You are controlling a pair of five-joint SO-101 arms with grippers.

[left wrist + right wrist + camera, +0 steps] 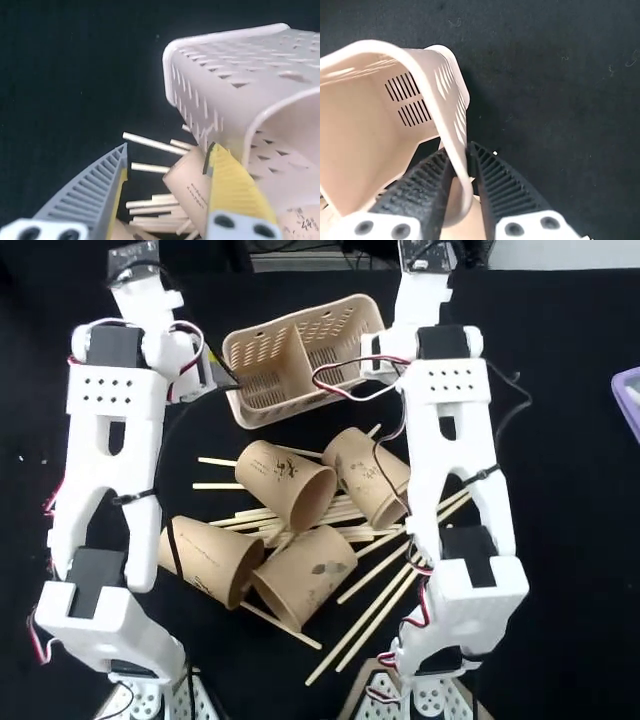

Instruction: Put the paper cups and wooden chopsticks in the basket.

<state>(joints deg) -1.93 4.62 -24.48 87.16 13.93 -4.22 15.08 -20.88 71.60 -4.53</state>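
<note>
The beige slotted basket (262, 358) lies tipped at the back centre, its two compartments facing the pile. My right gripper (375, 343) (460, 150) is shut on the basket (365, 125) rim, one black finger on each side of the wall. My left gripper (222, 378) (167, 150) stands open at the basket's (240, 75) other end, with nothing held. Several brown paper cups lie on their sides in the middle, among them one (290, 482) nearest the basket and one (305, 578) nearer the front. Wooden chopsticks (370, 610) are scattered under and around them, and some chopsticks (150, 143) show between the left fingers.
A black cloth covers the table. The edge of a pale purple container (628, 400) shows at the far right. Both white arms run along the sides of the pile, with their bases at the front edge. Bare cloth lies far left and far right.
</note>
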